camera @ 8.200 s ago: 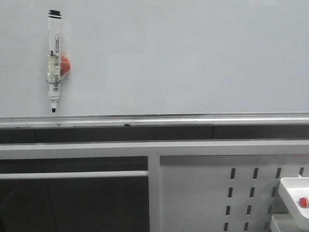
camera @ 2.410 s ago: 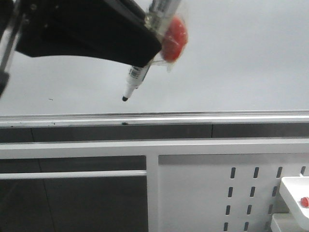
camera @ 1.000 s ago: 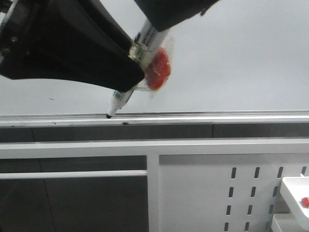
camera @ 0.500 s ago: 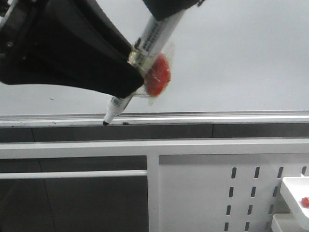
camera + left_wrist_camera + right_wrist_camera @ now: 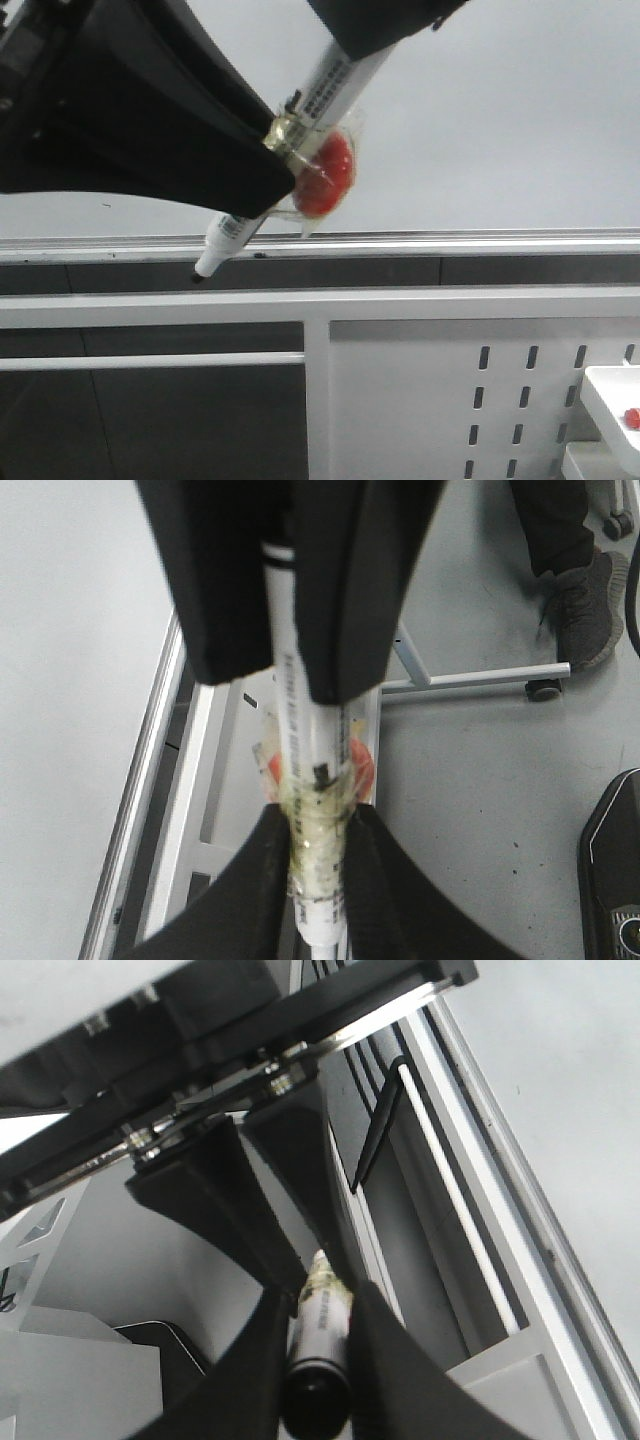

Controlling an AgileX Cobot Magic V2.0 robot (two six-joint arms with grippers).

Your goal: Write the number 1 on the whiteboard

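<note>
— Whiteboard [image 5: 480, 110] fills the upper half of my front view, with no stroke visible on it.
— Grippers?
— I see left gripper [image 5: 318, 875] and right gripper [image 5: 318, 1345] both clamped on the marker [image 5: 300, 130], its tip below the rail [image 5: 450, 245].

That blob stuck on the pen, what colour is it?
Red; the blob on the pen shows best in the front view.
</note>
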